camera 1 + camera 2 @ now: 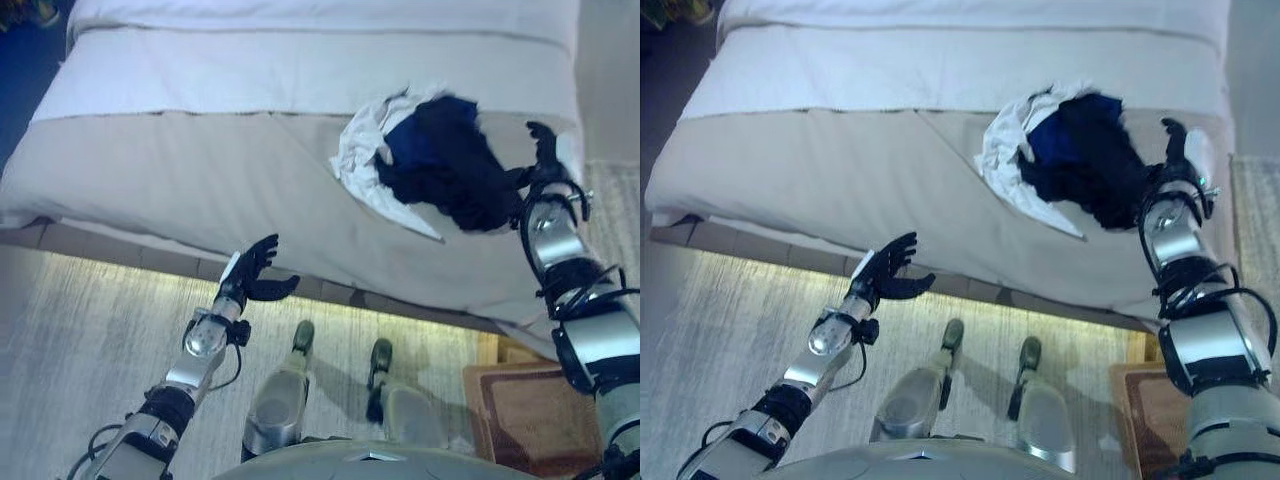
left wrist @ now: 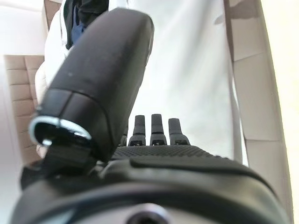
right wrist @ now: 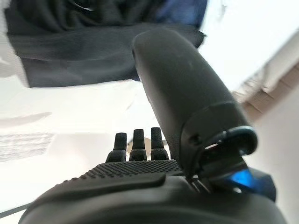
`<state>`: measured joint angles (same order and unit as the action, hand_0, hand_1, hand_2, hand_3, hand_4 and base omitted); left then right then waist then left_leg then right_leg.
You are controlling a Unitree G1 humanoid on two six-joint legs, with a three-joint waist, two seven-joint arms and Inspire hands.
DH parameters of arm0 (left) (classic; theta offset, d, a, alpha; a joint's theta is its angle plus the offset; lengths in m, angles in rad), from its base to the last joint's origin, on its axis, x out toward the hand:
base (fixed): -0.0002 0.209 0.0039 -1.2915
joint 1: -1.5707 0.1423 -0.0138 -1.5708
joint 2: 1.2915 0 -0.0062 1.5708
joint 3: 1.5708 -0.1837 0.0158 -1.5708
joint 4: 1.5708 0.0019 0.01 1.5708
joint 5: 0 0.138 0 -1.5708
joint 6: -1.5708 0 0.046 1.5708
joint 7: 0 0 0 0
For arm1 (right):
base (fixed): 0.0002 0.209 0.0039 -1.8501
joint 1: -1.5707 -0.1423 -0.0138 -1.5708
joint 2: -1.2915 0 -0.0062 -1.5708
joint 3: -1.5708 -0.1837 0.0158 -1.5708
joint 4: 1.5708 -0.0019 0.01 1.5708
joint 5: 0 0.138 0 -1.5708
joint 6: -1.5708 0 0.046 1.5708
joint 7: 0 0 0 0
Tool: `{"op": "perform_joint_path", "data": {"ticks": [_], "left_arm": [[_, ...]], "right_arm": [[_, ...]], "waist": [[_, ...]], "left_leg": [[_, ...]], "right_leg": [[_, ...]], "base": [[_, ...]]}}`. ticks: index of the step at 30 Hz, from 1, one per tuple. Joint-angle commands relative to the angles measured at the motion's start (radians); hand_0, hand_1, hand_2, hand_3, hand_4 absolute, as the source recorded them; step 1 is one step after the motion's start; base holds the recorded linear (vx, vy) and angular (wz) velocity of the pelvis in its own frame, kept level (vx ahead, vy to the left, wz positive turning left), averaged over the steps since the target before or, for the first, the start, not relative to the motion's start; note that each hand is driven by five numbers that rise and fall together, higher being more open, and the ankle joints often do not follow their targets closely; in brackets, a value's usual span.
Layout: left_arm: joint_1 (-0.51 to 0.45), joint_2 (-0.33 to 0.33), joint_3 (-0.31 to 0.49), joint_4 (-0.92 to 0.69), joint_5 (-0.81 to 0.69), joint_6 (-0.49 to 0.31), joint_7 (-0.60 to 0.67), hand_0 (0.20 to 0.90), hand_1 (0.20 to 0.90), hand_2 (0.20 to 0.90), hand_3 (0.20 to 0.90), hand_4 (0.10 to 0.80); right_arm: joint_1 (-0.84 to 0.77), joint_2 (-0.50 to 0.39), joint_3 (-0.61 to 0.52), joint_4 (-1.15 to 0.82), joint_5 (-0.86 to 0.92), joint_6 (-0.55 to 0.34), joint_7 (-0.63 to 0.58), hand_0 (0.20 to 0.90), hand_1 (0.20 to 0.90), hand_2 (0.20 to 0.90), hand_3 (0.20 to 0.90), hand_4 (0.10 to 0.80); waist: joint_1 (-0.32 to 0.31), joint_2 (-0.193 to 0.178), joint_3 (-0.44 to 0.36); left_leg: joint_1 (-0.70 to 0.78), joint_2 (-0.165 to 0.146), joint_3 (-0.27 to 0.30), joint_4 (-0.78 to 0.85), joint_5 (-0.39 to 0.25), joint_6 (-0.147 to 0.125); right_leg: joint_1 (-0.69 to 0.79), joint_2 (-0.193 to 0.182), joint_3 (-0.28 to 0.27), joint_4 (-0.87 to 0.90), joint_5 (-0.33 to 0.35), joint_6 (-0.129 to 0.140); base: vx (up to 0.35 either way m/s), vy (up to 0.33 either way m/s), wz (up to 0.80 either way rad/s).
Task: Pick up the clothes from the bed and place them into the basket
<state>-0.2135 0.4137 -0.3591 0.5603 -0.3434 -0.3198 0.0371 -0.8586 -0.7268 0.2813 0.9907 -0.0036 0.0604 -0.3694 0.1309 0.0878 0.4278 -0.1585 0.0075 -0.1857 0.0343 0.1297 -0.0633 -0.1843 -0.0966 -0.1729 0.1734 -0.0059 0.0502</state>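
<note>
Both hands spread, right hand [image 1: 545,150] beside clothes [image 1: 435,160]

Clothes pile [image 1: 1075,160] on bed [image 1: 840,160], right robot hand [image 1: 1177,160] beside it, fingers straight

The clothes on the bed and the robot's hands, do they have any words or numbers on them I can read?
None: no word, number or sign can be read anywhere.
Dark clothes and white cloth on the bed: no print shows.
Left hand and right hand: no readable marks.
</note>
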Motion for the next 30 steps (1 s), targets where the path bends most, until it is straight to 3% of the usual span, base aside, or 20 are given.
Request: {"op": "perform_joint_path", "data": {"ticks": [1, 16, 27, 28, 30], "left_arm": [[-0.021, 0.052, 0.015, -0.153, -0.085, -0.123, 0.033, 0.9, 0.9, 0.9, 0.9, 0.8], [-0.015, 0.078, 0.01, -0.332, -0.123, -0.111, 0.071, 0.9, 0.9, 0.9, 0.9, 0.8], [0.007, 0.102, -0.008, -0.406, -0.128, -0.11, 0.081, 0.9, 0.9, 0.9, 0.9, 0.8], [0.008, 0.107, -0.009, -0.419, -0.133, -0.113, 0.088, 0.9, 0.9, 0.9, 0.9, 0.8], [0.007, 0.112, -0.008, -0.439, -0.141, -0.109, 0.096, 0.9, 0.9, 0.9, 0.9, 0.8]], "right_arm": [[-0.069, -0.058, 0.08, -0.065, -0.05, -0.026, -0.058, 0.9, 0.9, 0.9, 0.9, 0.8], [-0.165, -0.07, 0.1, -0.073, -0.041, 0.038, -0.094, 0.9, 0.9, 0.9, 0.9, 0.8], [-0.251, -0.105, 0.153, -0.048, -0.05, 0.122, -0.048, 0.9, 0.9, 0.9, 0.9, 0.8], [-0.264, -0.111, 0.167, -0.045, -0.058, 0.142, -0.042, 0.841, 0.841, 0.841, 0.831, 0.731], [-0.281, -0.119, 0.178, -0.035, -0.062, 0.158, -0.042, 0.846, 0.846, 0.846, 0.837, 0.737]], "waist": [[0.019, -0.047, -0.027], [0.047, -0.015, 0.084], [0.063, -0.002, 0.092], [0.065, 0.001, 0.092], [0.066, 0.005, 0.092]], "left_leg": [[-0.063, -0.049, 0.068, 0.239, -0.195, 0.041], [-0.264, -0.099, 0.065, 0.428, -0.238, 0.078], [-0.381, -0.104, 0.073, 0.486, -0.231, 0.087], [-0.405, -0.104, 0.077, 0.5, -0.231, 0.088], [-0.434, -0.103, 0.082, 0.515, -0.232, 0.091]], "right_leg": [[-0.072, -0.066, 0.004, 0.162, -0.05, -0.021], [-0.23, -0.063, 0.0, 0.346, -0.113, -0.048], [-0.338, -0.056, -0.01, 0.422, -0.128, -0.056], [-0.359, -0.058, -0.011, 0.437, -0.13, -0.057], [-0.388, -0.059, -0.009, 0.457, -0.133, -0.056]], "base": [[-0.013, 0.021, 0.11], [0.005, -0.007, 0.07], [0.005, -0.01, 0.02], [0.0, 0.0, 0.0], [0.0, 0.0, 0.0]]}}
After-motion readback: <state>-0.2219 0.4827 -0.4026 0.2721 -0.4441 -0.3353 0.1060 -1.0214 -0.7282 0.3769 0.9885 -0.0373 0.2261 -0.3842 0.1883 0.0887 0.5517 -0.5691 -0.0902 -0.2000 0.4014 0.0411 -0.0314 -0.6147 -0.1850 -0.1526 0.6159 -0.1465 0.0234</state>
